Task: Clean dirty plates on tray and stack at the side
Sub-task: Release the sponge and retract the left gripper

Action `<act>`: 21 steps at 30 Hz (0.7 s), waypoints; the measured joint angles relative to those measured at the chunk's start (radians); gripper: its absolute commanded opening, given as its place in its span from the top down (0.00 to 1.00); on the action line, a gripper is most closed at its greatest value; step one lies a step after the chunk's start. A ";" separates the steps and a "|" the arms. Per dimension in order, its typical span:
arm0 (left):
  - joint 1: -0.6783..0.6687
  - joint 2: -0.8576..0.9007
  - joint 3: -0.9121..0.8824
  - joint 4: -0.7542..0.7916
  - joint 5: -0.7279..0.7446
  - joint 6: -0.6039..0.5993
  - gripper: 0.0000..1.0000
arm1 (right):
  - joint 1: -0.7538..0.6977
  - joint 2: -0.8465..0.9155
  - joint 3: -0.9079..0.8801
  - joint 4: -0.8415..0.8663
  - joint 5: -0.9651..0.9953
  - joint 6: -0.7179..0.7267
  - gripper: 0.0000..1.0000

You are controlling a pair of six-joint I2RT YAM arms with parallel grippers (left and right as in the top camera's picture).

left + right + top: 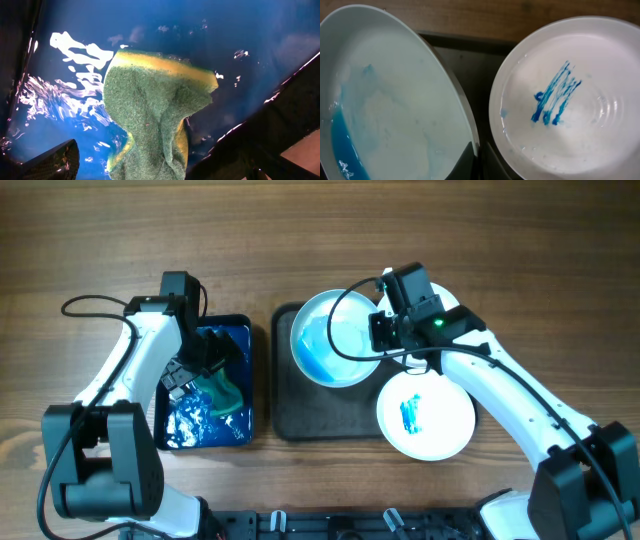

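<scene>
Grips the tilted plate [330,340] by its 3 o'clock rim with the right gripper [383,332], jaws closed on the edge, over the tray's [300,415] 12 o'clock end; seemingly to pool the blue liquid [312,355] low for wiping. Holds the left gripper [205,370] open just above the sponge, inside the water bin [249,405] at the tray's 9 o'clock. Shows a second plate [440,425], blue-streaked, at the tray's 4 o'clock corner, just beside the held one and crowding that side.

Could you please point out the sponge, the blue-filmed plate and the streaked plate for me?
sponge [150,115]: left wrist view, green scouring face.
blue-filmed plate [390,110]: right wrist view, pale well.
streaked plate [430,420]: overhead view, white well beside the streaks.
</scene>
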 measured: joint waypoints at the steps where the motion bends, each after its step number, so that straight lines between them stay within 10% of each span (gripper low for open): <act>1: 0.000 0.000 0.000 0.003 0.000 0.000 0.00 | 0.000 -0.008 0.010 -0.005 0.005 -0.003 0.95; 21: 0.003 -0.494 0.156 -0.120 -0.333 0.000 0.00 | 0.000 -0.084 0.050 -0.080 0.024 -0.043 0.95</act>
